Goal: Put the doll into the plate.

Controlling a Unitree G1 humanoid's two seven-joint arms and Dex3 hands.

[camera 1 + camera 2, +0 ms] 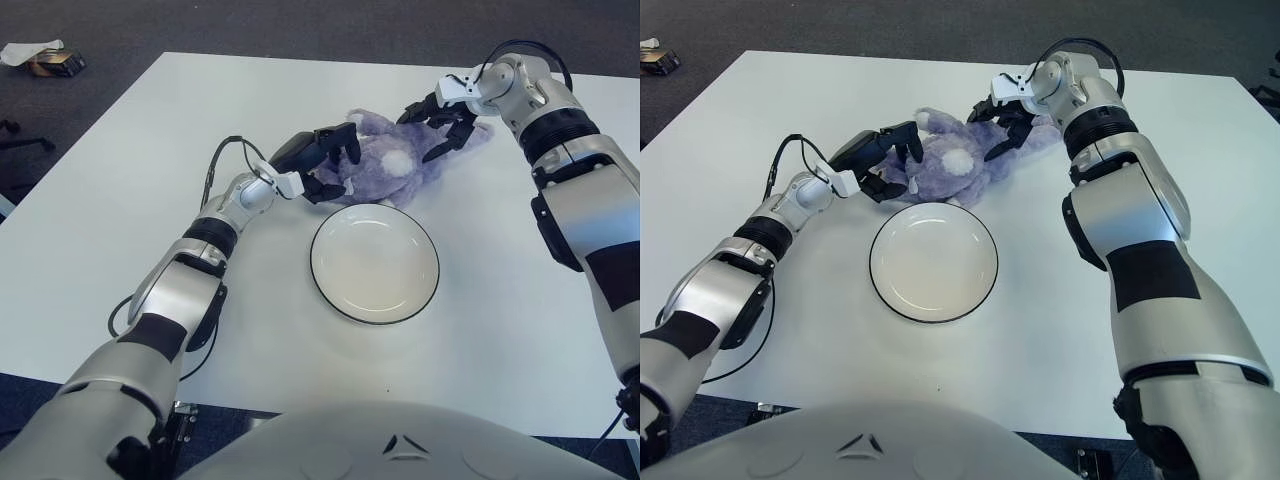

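White table [120, 250] over dark carpet. Purple doll [400, 160] lying on it just behind the black-rimmed plate [374, 263], outside it. Left hand [322, 160] clamped around its left end, right hand [445, 125] spread open on its right end.

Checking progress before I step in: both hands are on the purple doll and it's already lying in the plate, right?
Not quite. The left hand and right hand are on the purple doll, but it lies on the table just beyond the plate, which holds nothing. The left eye view shows the doll clear of the rim.
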